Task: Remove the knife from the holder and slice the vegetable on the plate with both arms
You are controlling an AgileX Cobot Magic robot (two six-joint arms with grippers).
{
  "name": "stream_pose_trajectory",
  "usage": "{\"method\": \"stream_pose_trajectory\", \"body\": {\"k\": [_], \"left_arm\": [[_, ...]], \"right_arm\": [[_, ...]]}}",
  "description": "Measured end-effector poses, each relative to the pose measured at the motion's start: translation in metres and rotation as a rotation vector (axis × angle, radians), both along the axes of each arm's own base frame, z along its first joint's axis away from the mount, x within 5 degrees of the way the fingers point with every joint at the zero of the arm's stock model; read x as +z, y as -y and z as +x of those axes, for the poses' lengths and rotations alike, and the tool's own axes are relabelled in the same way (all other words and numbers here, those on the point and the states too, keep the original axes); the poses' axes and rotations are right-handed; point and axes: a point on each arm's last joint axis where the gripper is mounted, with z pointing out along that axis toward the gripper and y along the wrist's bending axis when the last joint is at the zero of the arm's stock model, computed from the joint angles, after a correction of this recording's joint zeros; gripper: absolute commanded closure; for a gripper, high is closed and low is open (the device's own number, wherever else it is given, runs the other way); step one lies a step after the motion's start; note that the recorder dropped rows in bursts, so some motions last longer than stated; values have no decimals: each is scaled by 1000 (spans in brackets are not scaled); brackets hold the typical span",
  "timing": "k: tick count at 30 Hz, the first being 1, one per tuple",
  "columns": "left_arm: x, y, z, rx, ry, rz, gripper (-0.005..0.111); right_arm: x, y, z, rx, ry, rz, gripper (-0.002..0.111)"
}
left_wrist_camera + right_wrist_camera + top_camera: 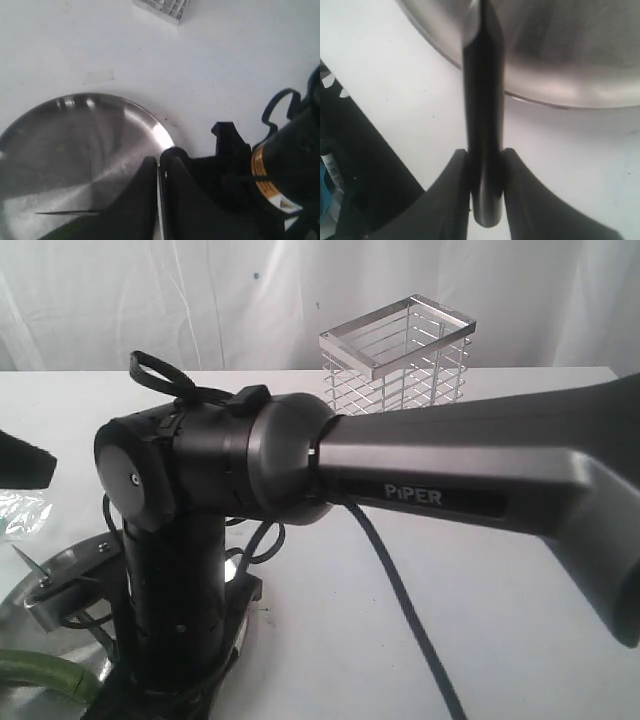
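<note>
The table (420, 620) carried the holder (400, 355) upright near its far edge and the plate (75, 150) toward its near left corner. Wide, hard and shiny, the plate looked likely to skate on the smooth top if shoved sideways, so pressure straight down would suit it best. The knife (484, 115) reached out over the plate's rim, its black handle pinched near the butt end by the right claw (485, 157), whose fingers stood apart only as far as the handle filled them. That handle looked round, glossy and stiff, apt to twist in a pinch, and the thin blade seemed light but sharp-tipped, so a firm squeeze on the handle alone seemed the right hold. The vegetable (40, 672) lay on the plate at the side toward the table's near edge. Slim and glossy, probably firm but ready to roll, it would want pinning near the stem end, clear of the cut. The left claw (160, 160) hung above the plate with its fingers nearly pressed together, a bare slit between them. It nipped nothing, the slit there being clear.
</note>
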Motion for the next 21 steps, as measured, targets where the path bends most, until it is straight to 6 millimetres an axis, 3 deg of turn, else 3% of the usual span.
{"method": "stream_pose_trajectory", "body": {"k": [2,6,11,15,21], "left_arm": [[-1,-1,-6,-16,-24,35,60],[-10,-14,-11,-31,-72,227,44],[-16,-27,-13,-26,-102,396,44],[-22,-24,-15,-108,-97,438,44],[-75,-16,-12,-391,-110,605,44]], "right_arm": [[1,5,-2,23,8,-8,105],[-10,22,-3,76,49,-91,105],[-32,51,-1,73,26,-206,105],[-27,70,14,13,24,-212,105],[1,93,34,-44,67,-140,105]]}}
